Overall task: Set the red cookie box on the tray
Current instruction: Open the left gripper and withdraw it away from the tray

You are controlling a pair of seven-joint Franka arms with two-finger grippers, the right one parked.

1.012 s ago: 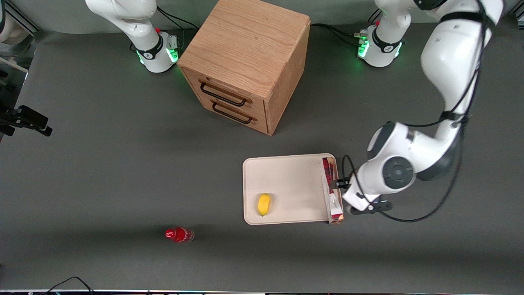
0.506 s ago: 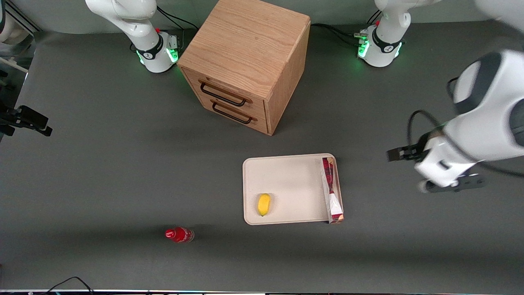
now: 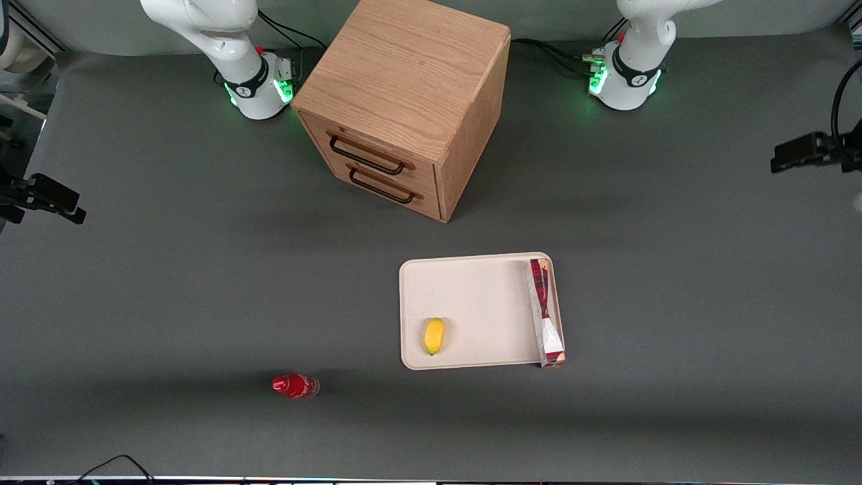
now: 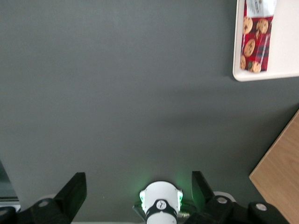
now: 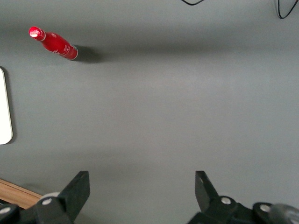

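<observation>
The jaws [image 4: 138, 198] stand wide and empty, high over bare table [image 3: 673, 337] toward the working arm's end, well apart from the tray [image 3: 471, 296]. The box [image 3: 545, 313] lies along the tray's edge, its near end overhanging the rim; a knock could tip it off. A lemon [image 3: 435, 336] shares the tray; bottle [image 3: 295, 386] and cabinet [image 3: 404, 101] stand clear.
</observation>
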